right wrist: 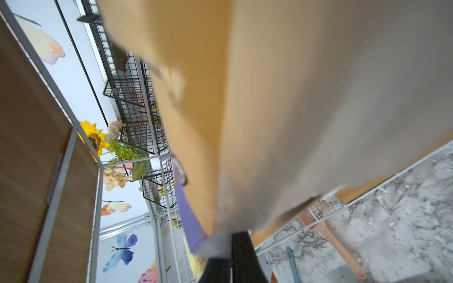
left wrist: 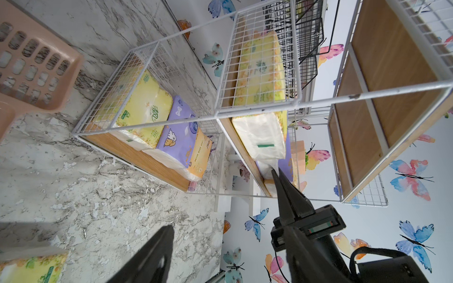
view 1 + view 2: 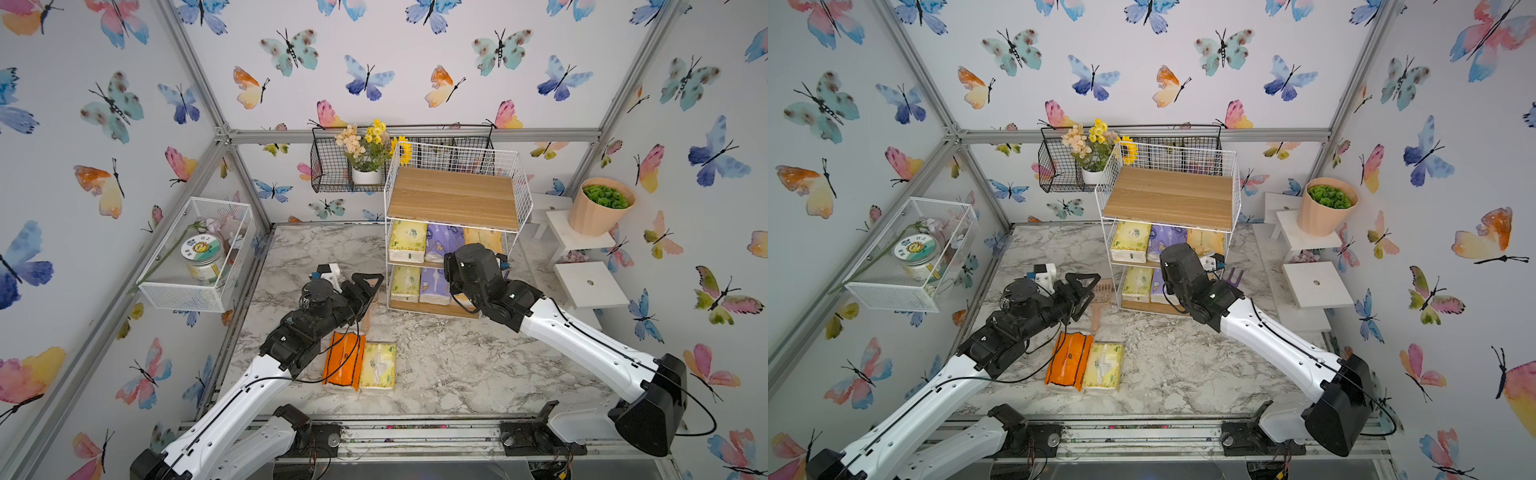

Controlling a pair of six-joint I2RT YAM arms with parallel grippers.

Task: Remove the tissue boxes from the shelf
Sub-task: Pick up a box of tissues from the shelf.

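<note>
Butterfly walls; shelf on seemingly marble tabletop

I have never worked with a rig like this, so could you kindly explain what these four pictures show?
These are two robot arms mounted at the edge of a marble table, each ending in a two-fingered gripper. Both top views look down on the whole scene; each wrist picture comes from a camera on that arm. The white shelf holds tissue packs on its two lower tiers. On the table lie a bright orange pack, a yellow-green pack beside it and a pink scoop. The left gripper is open and empty. The right gripper is shut on a purple pack on the middle tier.
</note>
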